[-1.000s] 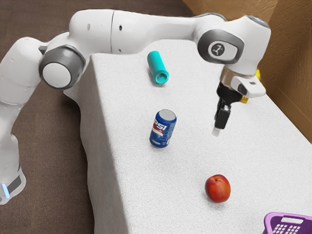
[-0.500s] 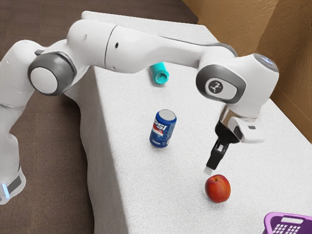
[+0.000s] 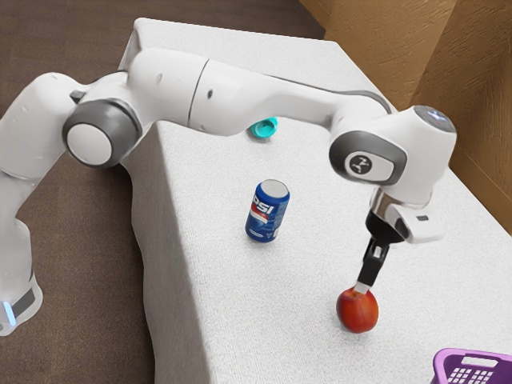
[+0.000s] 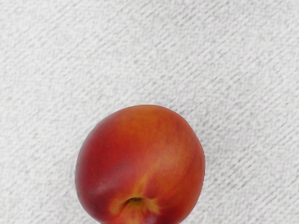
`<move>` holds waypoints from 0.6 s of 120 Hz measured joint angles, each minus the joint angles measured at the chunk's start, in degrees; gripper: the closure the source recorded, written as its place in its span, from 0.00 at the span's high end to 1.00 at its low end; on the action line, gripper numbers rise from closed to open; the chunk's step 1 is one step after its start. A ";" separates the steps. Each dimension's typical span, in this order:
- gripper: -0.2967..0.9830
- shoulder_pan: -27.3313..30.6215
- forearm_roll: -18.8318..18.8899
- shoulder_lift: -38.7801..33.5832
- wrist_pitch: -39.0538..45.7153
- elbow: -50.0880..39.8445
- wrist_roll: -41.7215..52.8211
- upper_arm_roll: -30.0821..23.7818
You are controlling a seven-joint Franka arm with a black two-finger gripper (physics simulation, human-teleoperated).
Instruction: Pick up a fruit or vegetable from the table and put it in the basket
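"Since you're judging by the exterior view, take twelve o'clock as straight away from its camera. What's nearest you?"

"Your purple basket (image 3: 450, 354), at the lower edge. The nectarine (image 3: 358, 312) sits on the white-covered surface (image 3: 248, 320), at ten o'clock from it."

"And your pincer (image 3: 362, 288)?"

"Right at the fruit's upper side. You can't tell from here whether it's apart, together or clamped, nor whether it touches."

"So which step are you on?"

"The grasp, I'd judge; the lift is still ahead. Centre on the fruit, settle lower astride it, close gently, and check your hold. Then raise it clear and swing toward four o'clock, over the basket."

"Anything farther off?"

"A Pepsi can (image 3: 267, 212) stands between ten and eleven o'clock from the fruit, well apart. Beyond that, at twelve from the can, you have a turquoise container (image 3: 264, 128), partly behind the arm (image 3: 240, 100)."
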 joint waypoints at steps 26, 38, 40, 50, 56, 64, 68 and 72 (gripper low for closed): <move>0.77 0.14 -0.59 -0.20 1.31 -1.88 0.22 0.50; 0.77 0.17 -1.14 -0.03 1.66 -3.42 0.35 0.51; 0.77 0.17 -1.20 0.02 1.71 -3.52 0.37 0.51; 0.77 0.17 -1.44 0.23 1.94 -3.75 0.48 0.51; 0.77 0.17 -1.49 0.28 2.02 -3.86 0.54 0.51; 0.77 0.19 -1.56 0.37 2.09 -4.25 0.60 0.51; 0.77 0.22 -1.58 0.54 2.12 -4.33 0.62 0.51; 0.77 0.24 -1.63 0.73 2.15 -4.38 0.66 0.51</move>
